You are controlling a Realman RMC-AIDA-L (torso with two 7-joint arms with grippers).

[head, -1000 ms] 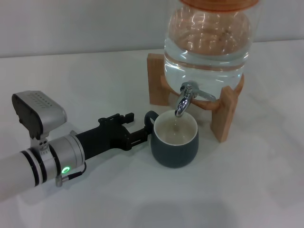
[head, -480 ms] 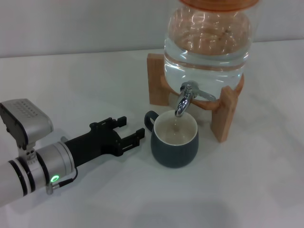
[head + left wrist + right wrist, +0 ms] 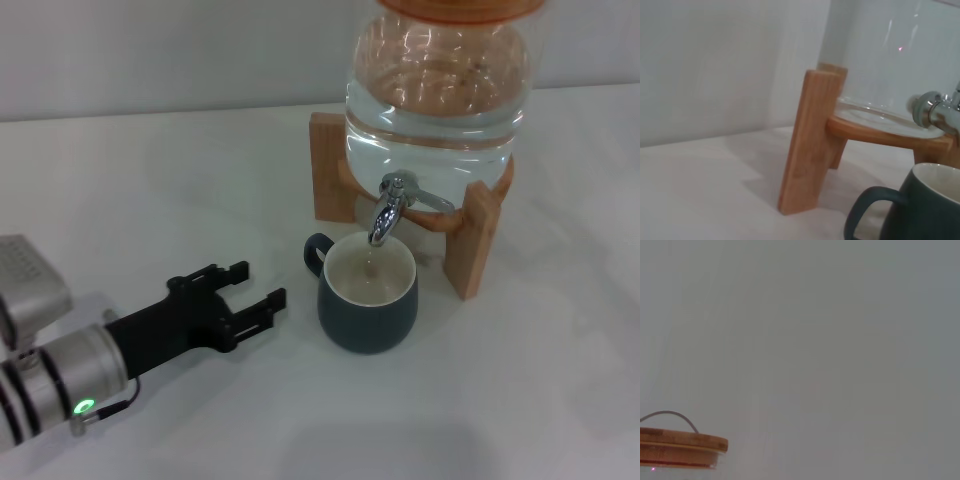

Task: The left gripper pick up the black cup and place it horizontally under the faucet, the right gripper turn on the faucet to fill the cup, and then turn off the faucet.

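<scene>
Status, left to right. Your left gripper sits near the front-left part of the desk, fingers spread apart and holding nothing. A second ago those fingers were right at the cup handle; half a second ago they had a small gap; now there's clear desk between the fingertips and the handle. So the left arm has let go and is backing off toward the front-left corner. In my read the placing step is done.

Black cup stands upright on the desk, centre-right, directly under the spout of the faucet, handle pointing toward the left edge. It hasn't shifted across the three head views. The left wrist view shows the same: cup rim and handle close in, wooden stand leg just behind, chrome tap above the rim.

I can't say whether water is running; there's a faint line under the spout but it's too thin to call. The inside looks pale, level unclear.

The glass jar on the stand sits toward the back-right of the desk and holds water.

The right gripper isn't in the head view. Its wrist camera only shows a wall and the jar's wooden lid, so I can't tell you its jaw state. My guess is you bring it to the lever next.
</scene>
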